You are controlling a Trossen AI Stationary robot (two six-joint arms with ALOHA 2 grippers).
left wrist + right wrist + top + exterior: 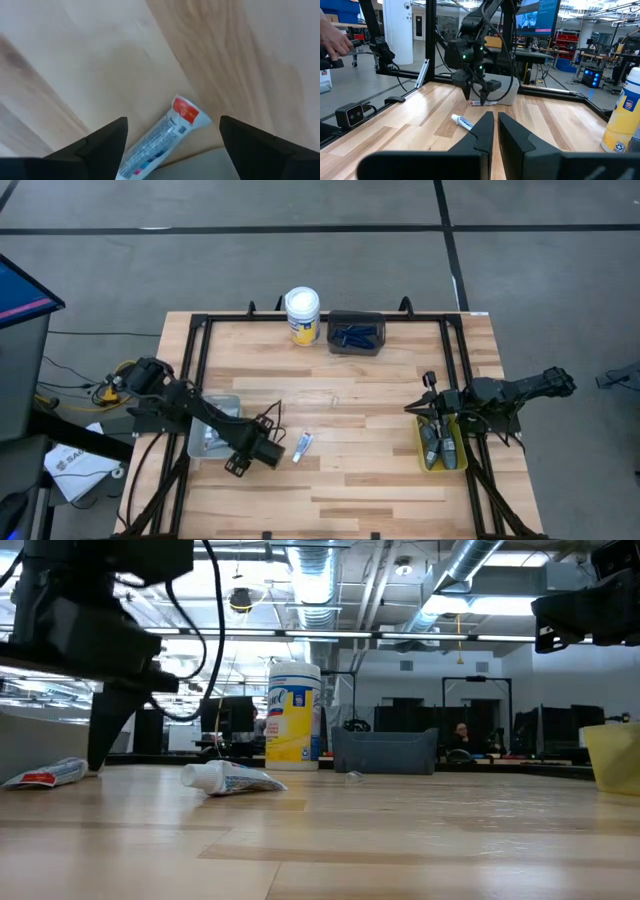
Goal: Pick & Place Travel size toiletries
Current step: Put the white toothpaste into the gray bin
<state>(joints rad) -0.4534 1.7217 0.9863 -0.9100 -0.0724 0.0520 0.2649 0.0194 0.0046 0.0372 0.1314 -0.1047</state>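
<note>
Hovering: left gripper [272,452], jaws wide | small white-and-blue plastic tube [302,446] just right, lower-centre frame, long axis near-vertical | right gripper [430,383] shut, far

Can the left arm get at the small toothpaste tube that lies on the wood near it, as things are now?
Probably yes. The left gripper stands open right beside the toothpaste tube, which lies loose on the bare table, and the wrist view shows the tube between the fingers with nothing in the way.
</note>
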